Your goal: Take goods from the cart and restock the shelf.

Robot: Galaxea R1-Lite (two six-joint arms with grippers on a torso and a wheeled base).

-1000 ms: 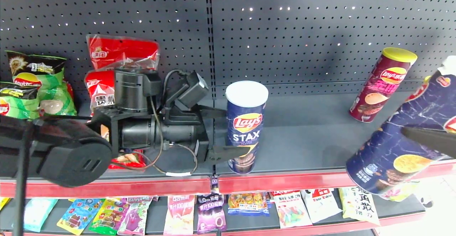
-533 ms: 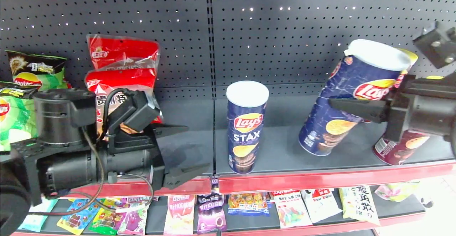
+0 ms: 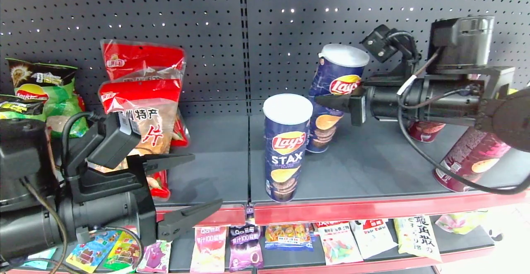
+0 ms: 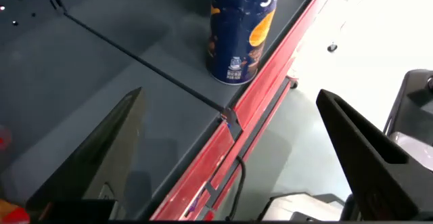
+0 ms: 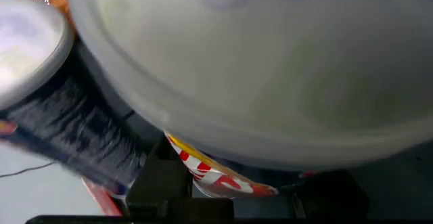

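Two crisp tubes share the middle of the dark grey metal shelf with its red front lip. One navy-blue cardboard cylinder with a white plastic lid, the upright tube, stands just behind the front edge. A matching leaning tube tilts behind it, nearer the perforated grey back panel. The right gripper is clamped on the leaning tube just below its lid. Whether that tube's base rests on the shelf cannot be told, since the upright tube hides part of it. The left gripper hangs at the front edge, to the left of the upright tube and apart from it. Its fingers are spread wide, holding nothing, one over the shelf surface and one across the red lip. Toward the shelf's right end, a tilted maroon tube sits near the front edge, and another maroon tube is partly hidden behind the right arm. Red plastic snack bags stand at the back left of centre, with green crisp bags at the left end. Colourful sachets line the lower shelf beneath.
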